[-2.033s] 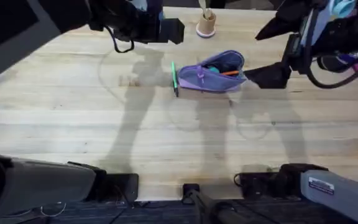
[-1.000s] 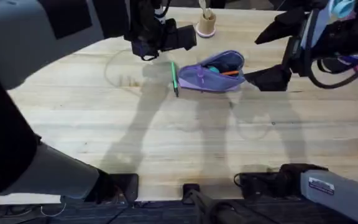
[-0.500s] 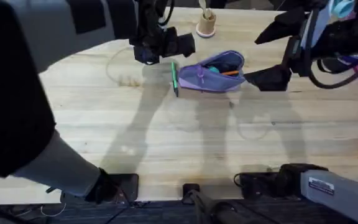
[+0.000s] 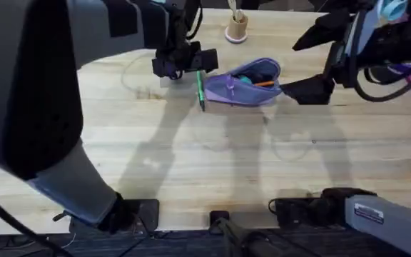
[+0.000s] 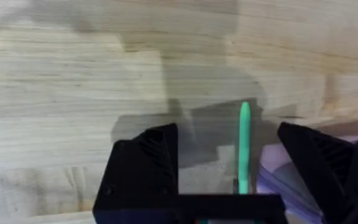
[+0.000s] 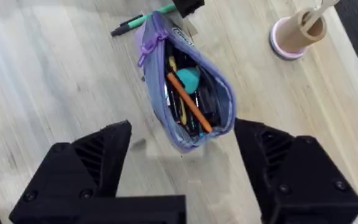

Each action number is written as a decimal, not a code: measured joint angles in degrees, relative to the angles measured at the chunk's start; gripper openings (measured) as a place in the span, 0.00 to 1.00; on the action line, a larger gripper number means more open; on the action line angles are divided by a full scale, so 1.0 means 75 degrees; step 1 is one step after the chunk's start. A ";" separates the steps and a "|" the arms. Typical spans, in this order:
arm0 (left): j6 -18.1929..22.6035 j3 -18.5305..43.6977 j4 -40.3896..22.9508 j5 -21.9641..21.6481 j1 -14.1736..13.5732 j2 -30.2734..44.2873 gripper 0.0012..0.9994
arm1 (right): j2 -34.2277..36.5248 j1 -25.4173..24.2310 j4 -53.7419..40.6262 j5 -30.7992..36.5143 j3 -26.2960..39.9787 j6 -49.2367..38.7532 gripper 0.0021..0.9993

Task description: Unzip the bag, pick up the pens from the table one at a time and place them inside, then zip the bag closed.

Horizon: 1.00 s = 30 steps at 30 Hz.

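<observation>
Now left end effector has swung in over green pen, fingers spread wide, empty, straddling it: pick looks imminent. Right end effector wide open, empty, hovering beside bag. Bag lies unzipped on table, far centre. Pens counted: several. Orange pen already inside; green one on table, touching bag's end. One bag.

Pale plank worktop under bright light, soft dark shadows across its middle, small tan cup on a pink base at 12 o'clock, dark floor beyond
</observation>
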 joint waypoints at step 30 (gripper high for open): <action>-0.0335 0.0081 -0.0115 -0.0986 -0.0352 0.0277 0.47 | 0.0000 0.0000 0.0000 0.0000 0.0000 0.0000 1.00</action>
